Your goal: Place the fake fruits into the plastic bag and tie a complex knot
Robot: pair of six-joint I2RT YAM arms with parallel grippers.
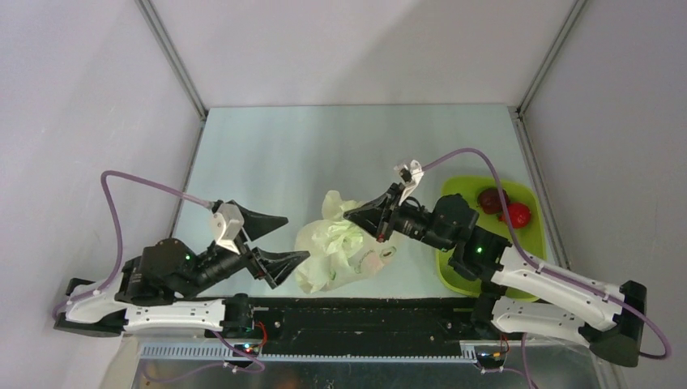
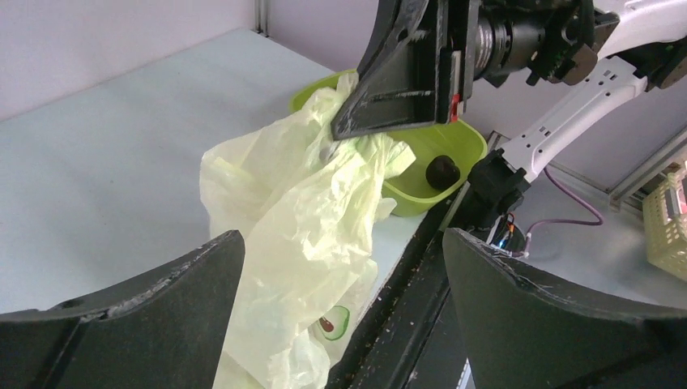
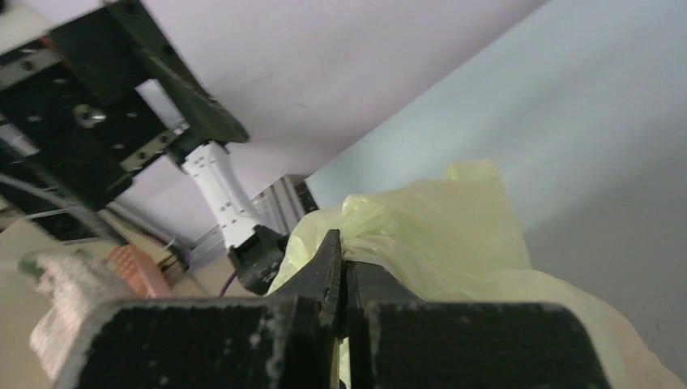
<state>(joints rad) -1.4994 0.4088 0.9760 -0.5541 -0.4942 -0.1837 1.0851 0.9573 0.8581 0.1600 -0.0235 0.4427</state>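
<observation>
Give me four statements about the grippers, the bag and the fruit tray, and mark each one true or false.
1. The right gripper is shut on the film of the plastic bag. True.
2. The left gripper is clamped on a fruit. False: its jaws stand wide open and hold nothing.
3. A red fruit and a dark maroon fruit lie in the lime-green tray. True.
4. The bag sits inside the tray. False: it hangs from the right gripper between the two arms, apart from the tray, which is on the right arm's side.
</observation>
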